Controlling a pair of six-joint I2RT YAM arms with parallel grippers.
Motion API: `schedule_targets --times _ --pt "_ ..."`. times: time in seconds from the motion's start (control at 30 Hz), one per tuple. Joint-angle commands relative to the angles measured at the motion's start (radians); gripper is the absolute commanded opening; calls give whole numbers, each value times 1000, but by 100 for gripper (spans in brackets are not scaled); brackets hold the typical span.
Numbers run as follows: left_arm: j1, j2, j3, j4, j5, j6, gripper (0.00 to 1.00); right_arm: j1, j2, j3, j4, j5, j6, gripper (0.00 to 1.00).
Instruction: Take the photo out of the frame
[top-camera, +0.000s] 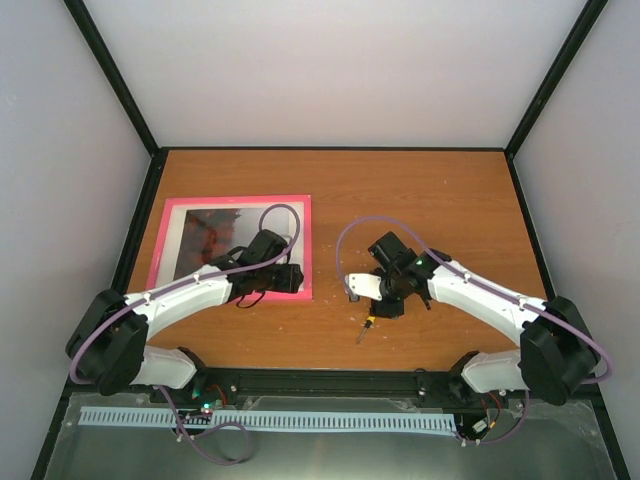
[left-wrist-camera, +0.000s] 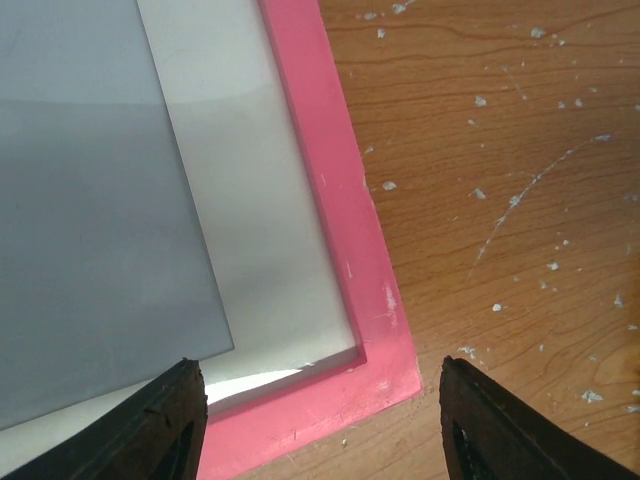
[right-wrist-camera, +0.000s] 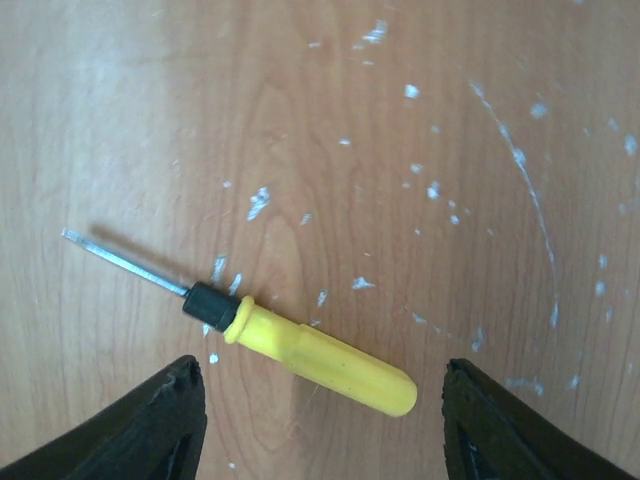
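The frame (top-camera: 304, 245), with its bright pink border, lies flat on the table at the left. The photo (top-camera: 205, 240) sits inside it, dark red and black in the middle and pale at the edge. My left gripper (top-camera: 288, 280) hovers open and empty over the frame's near right corner. In the left wrist view that pink corner (left-wrist-camera: 385, 345) lies between my open fingers (left-wrist-camera: 165, 425), and the sheet inside (left-wrist-camera: 90, 220) looks grey and glossy. My right gripper (top-camera: 386, 304) is open and empty, apart from the frame.
A small yellow-handled screwdriver (top-camera: 366, 329) lies on the wooden table (top-camera: 430, 200) just below my right gripper. In the right wrist view it (right-wrist-camera: 320, 355) lies between the open fingers (right-wrist-camera: 160, 430). White walls with black posts enclose the table.
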Motion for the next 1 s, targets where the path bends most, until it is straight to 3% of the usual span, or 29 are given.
schedule_targets --times 0.0,0.13,0.43,0.73,0.87,0.97 --pt "-9 -36 -8 49 -9 -12 63 4 21 -23 -32 -42 -268 60" --pt "-10 -46 -22 52 -13 -19 64 5 86 -8 -18 -15 -350 52" --pt "-9 -55 -30 39 -36 -18 64 11 207 33 -41 4 -463 48" --pt "-9 -67 -40 39 -40 -23 65 12 257 39 -10 21 -446 33" --pt "-8 -60 -36 41 -40 -20 64 12 269 24 1 41 -438 32" --pt "-10 -61 -34 43 -37 -21 65 11 278 22 -2 54 -418 26"
